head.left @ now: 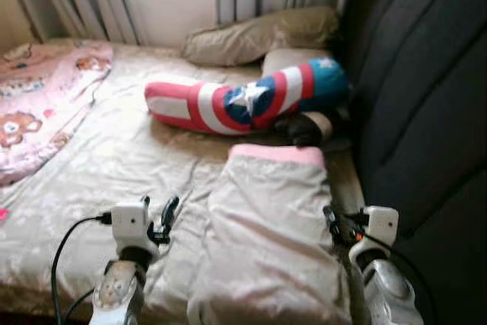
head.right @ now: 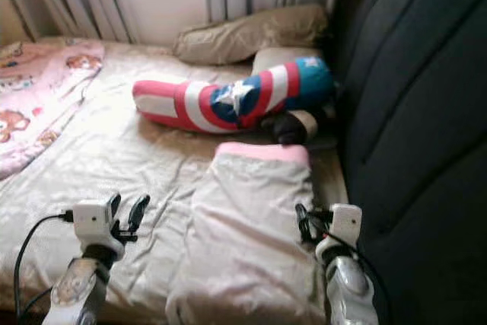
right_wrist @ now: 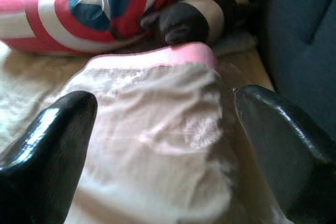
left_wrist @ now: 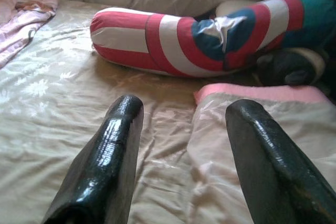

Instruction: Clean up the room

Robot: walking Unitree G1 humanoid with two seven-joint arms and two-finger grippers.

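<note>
The folded blanket [head.left: 270, 234], pale cream satin with a pink band along its far edge, lies on the bed [head.left: 114, 157] with its long axis running 6 to 12 o'clock, pink end at 12. The left gripper [head.left: 158, 217] flanks it at 9 o'clock, the right gripper [head.left: 332, 222] at 3; both are spread wide and hold nothing.

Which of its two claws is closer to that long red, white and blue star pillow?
Left, though only slightly. The left tool is open over the beige sheet, with the long red, white and blue star bolster pillow ahead to its right. The right tool, open, sits beside the folded pink-edged blanket.
</note>
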